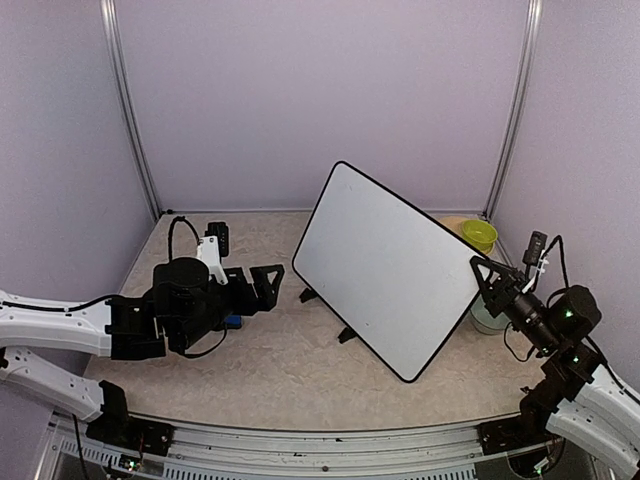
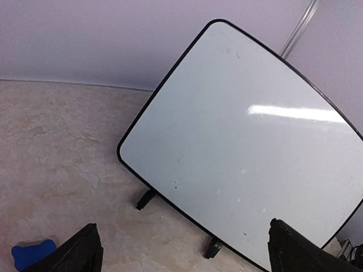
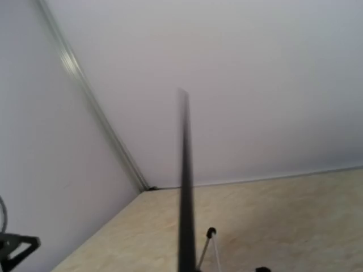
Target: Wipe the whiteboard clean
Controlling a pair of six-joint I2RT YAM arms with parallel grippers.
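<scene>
At the middle of the desk [image 1: 250, 370], the whiteboard [image 1: 385, 270] stands tilted back on its black stand [image 1: 347, 334], its face turned toward the left arm. From where I stand the face looks all but clean: no handwriting, only a few faint specks in the left wrist view.

The right gripper [image 1: 487, 275] sits at the board's right edge with its fingers clenched. Its own camera sees the board edge-on running straight down toward them, so I take it they pinch the frame to steady it. The left gripper [image 1: 265, 283] hovers high in front of the board, fingers [image 2: 85, 252] spread wide and holding nothing. The blue eraser [image 2: 33, 253] lies on the desk well below them.

My reading is that the wiping has not yet begun. If the specks count, the left arm must drop onto the eraser, close on it squarely, and press it flat against a sloped, glossy face that could slide if the right hold slackens.

Behind the board's far corner is a yellow-green bowl [image 1: 480, 233], and a pale cup [image 1: 485, 318] stands near the right gripper. I cannot see what either holds.
</scene>
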